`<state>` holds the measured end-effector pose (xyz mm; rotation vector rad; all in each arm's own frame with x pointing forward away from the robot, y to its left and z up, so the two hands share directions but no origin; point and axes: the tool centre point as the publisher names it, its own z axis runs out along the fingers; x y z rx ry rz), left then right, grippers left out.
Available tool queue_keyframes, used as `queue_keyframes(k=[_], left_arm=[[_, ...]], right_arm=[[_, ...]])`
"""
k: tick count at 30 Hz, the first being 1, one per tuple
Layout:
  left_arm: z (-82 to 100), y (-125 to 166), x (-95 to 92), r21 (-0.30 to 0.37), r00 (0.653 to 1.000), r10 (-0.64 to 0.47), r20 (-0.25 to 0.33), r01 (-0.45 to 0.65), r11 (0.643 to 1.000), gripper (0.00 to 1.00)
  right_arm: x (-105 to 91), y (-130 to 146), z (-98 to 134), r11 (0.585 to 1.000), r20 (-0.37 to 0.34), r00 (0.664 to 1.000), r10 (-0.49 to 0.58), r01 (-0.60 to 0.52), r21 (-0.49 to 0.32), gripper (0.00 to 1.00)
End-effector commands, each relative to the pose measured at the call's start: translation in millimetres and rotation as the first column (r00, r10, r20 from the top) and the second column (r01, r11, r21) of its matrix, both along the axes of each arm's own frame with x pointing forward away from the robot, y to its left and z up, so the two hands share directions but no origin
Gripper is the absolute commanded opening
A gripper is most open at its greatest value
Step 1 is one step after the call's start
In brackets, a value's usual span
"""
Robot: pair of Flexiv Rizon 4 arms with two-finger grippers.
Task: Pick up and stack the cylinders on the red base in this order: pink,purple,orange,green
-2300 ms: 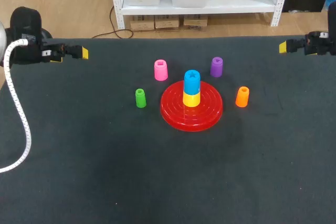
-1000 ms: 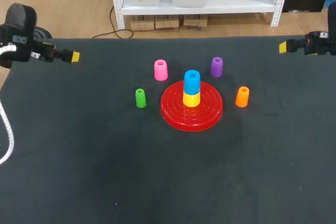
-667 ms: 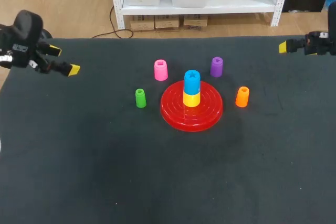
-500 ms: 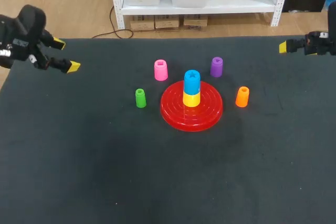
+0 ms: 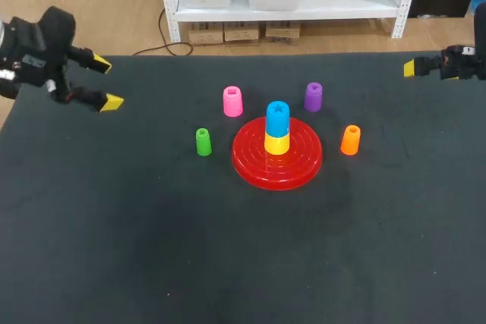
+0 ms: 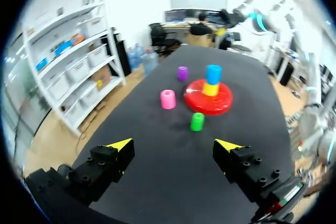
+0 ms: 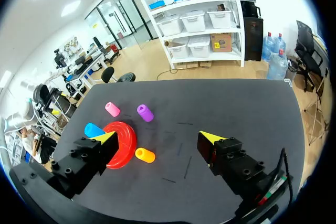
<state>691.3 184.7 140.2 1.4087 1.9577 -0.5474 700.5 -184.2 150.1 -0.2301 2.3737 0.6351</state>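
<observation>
while our left gripper (image 5: 108, 83) hangs over the far left corner of the table (image 5: 228, 256) with its fingers spread wide and nothing between them, our right gripper (image 7: 158, 138) sits at the far right edge, likewise parted and empty. we see the red base (image 5: 250, 158) mid-table, carrying a yellow cylinder (image 5: 276, 144) with a blue cylinder (image 5: 277, 117) on top. around it stand the pink cylinder (image 5: 232, 102), purple cylinder (image 5: 313, 96), orange cylinder (image 5: 350, 139) and green cylinder (image 5: 203, 142), each upright on the table, off the base.
</observation>
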Motion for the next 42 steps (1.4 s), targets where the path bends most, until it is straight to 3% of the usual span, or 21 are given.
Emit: queue_keyframes(k=[1, 3, 5, 14, 19, 23, 29, 32, 42], left_arm=[[10.9, 18.3, -17.8, -0.156, 0.873, -0.486, 0.034, 0.485, 0.861, 1.0], [9.5, 18.5, -18.0, -0.125, 0.861, -0.503, 0.08, 0.509, 0.852, 1.0], [9.2, 17.3, -15.3, -0.125, 0.883, -0.459, 0.097, 0.469, 0.874, 1.0], [9.2, 17.3, -15.3, -0.125, 0.883, -0.459, 0.097, 0.469, 0.874, 1.0], [-0.1, 21.7, -4.7, -0.084, 0.944, -0.326, 0.044, 0.328, 0.941, 1.0], [-0.9, 24.7, -2.9, -0.061, 0.962, -0.273, 0.001, 0.272, 0.96, 1.0], [-8.5, 25.0, -5.1, -0.11, 0.957, -0.29, -0.005, 0.288, 0.951, 1.0], [-12.5, 25.5, -7.5, -0.062, 0.95, -0.31, 0.024, 0.311, 0.948, 1.0], [-14.4, 32.5, -7.8, -0.038, 0.956, -0.292, 0.02, 0.293, 0.955, 1.0]], right_arm=[[-0.2, -0.2, 0.3, 1.0, 0.0, 1.0, 0.0, 0.0, 0.0, 1.0], [-0.2, -0.2, 0.3, 1.0, 0.0, 1.0, 0.0, 0.0, 0.0, 1.0], [-0.2, -0.2, 0.3, 1.0, 0.0, 1.0, 0.0, 0.0, 0.0, 1.0], [-0.2, -0.2, 0.3, 1.0, 0.0, 1.0, 0.0, 0.0, 0.0, 1.0], [-0.2, -0.2, 0.3, 1.0, 0.0, 1.0, 0.0, 0.0, 0.0, 1.0], [-0.2, -0.2, 0.3, 1.0, 0.0, 1.0, 0.0, 0.0, 0.0, 1.0], [-0.2, -0.2, 0.3, 1.0, 0.0, 1.0, 0.0, 0.0, 0.0, 1.0], [-0.2, -0.2, 0.3, 1.0, 0.0, 1.0, 0.0, 0.0, 0.0, 1.0], [-0.2, -0.2, 0.3, 1.0, 0.0, 1.0, 0.0, 0.0, 0.0, 1.0]])
